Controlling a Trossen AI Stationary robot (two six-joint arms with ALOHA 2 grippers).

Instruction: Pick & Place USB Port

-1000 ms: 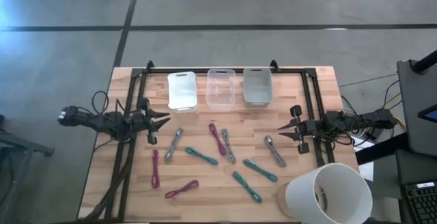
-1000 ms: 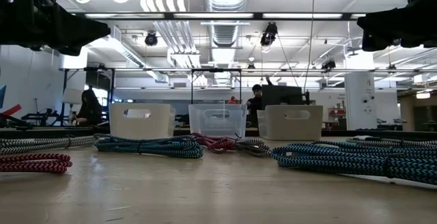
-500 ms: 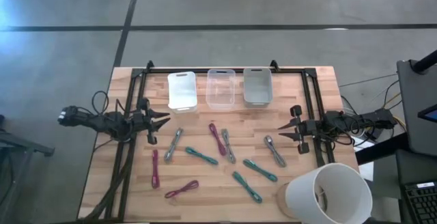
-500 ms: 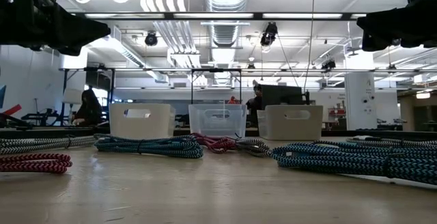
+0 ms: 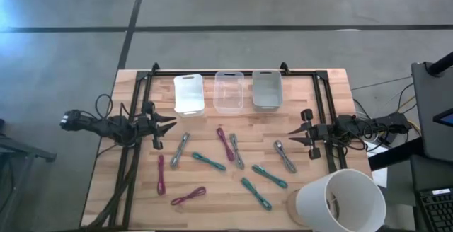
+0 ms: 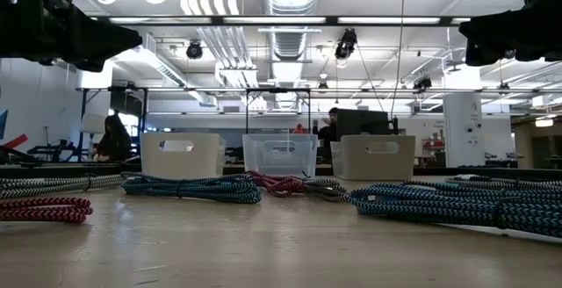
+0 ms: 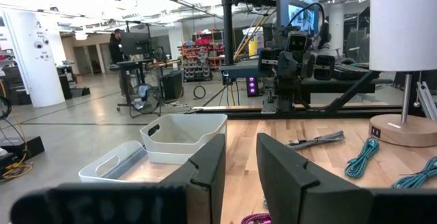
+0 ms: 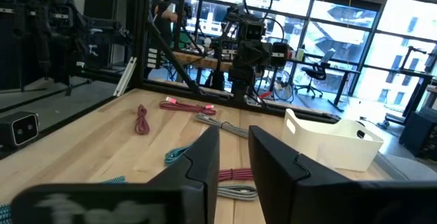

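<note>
USB cables (image 5: 225,144) are scattered across the table's middle, well apart from both arms, and nothing's been picked yet. Three bins (image 5: 228,91) are lined up at the far edge. The left gripper (image 5: 168,126) is parked at the left side, the right gripper (image 5: 294,138) at the right, fingers apart on both and nothing held. Since the cables are thin and lie close together, two could easily be snagged at once, or a bundle dragged instead of lifted.

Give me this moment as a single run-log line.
left claw: open, table's left edge | right claw: open, right edge | cables: all on table | bins: no cables visible
</note>
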